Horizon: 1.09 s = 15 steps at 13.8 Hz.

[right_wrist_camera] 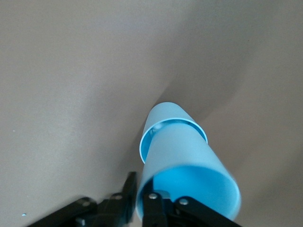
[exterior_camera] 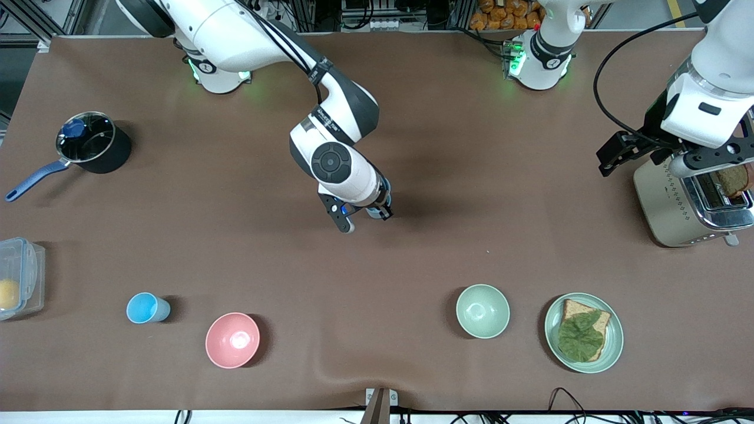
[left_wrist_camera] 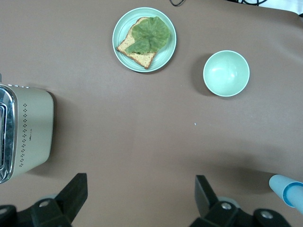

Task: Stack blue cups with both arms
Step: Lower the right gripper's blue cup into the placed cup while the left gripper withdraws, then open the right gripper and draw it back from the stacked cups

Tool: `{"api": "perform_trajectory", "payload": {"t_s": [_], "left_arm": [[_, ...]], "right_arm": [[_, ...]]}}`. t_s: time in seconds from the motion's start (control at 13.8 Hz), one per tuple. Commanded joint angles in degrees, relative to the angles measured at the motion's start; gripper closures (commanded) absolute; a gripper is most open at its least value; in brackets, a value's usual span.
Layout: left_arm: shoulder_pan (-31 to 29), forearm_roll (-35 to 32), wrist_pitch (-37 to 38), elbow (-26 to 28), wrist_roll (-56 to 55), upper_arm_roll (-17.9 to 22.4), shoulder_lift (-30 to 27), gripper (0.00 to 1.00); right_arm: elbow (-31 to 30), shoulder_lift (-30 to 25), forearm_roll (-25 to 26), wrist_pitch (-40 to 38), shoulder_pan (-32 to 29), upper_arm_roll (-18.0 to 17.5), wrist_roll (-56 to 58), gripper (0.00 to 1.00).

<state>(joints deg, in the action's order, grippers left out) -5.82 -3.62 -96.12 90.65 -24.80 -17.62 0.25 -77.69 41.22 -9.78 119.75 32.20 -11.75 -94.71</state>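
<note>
Right gripper point(right_wrist_camera: 156, 208) over mid-table point(exterior_camera: 471, 176), fingers pinching one blue cup's rim point(right_wrist_camera: 189, 189), already nested in second cup point(right_wrist_camera: 173, 124). Third cup point(exterior_camera: 147, 308) beside pink bowl point(exterior_camera: 232, 340). Left gripper point(left_wrist_camera: 137, 198) spread, waiting above toaster point(exterior_camera: 683, 200).

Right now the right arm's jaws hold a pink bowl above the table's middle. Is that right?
No: the right gripper holds a blue cup, not the pink bowl, above the table's middle, as the right wrist view shows. The left gripper waits, open, near the toaster.

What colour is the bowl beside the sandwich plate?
Pale green bowl; it shows best in the front view.
</note>
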Motion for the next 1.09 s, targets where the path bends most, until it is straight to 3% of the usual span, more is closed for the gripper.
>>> {"api": "perform_trajectory", "payload": {"t_s": [0.0, 0.36, 0.51, 0.73, 0.95, 1.02], "left_arm": [[-0.68, 1.25, 1.29, -1.09, 1.6, -0.48, 0.19, 0.0], [-0.68, 1.25, 1.37, -1.18, 1.6, -0.57, 0.19, 0.0], [-0.68, 1.25, 1.37, -1.17, 1.6, -0.66, 0.19, 0.0], [-0.59, 1.25, 1.37, -1.18, 1.6, -0.75, 0.19, 0.0], [-0.5, 1.51, 1.37, -1.18, 1.43, -1.01, 0.11, 0.0], [-0.5, 2.12, 1.37, -1.18, 1.43, -1.01, 0.11, 0.0]], "right_arm": [[0.96, 0.27, 2.56, -0.3, 0.14, 0.42, 1.71, 0.0], [1.58, -1.66, 4.33, -7.31, -4.86, 0.94, 8.64, 0.0], [1.58, -3.59, 4.16, -11.01, -9.15, 2.95, 16.27, 0.0], [1.58, -7.19, 4.15, -19.87, -14.0, 8.66, 35.65, 0.0], [1.66, -11.5, 4.33, -27.36, -14.45, 17.88, 58.62, 0.0], [0.97, -14.21, 3.98, -29.38, -16.54, 18.25, 63.11, 0.0]]}}
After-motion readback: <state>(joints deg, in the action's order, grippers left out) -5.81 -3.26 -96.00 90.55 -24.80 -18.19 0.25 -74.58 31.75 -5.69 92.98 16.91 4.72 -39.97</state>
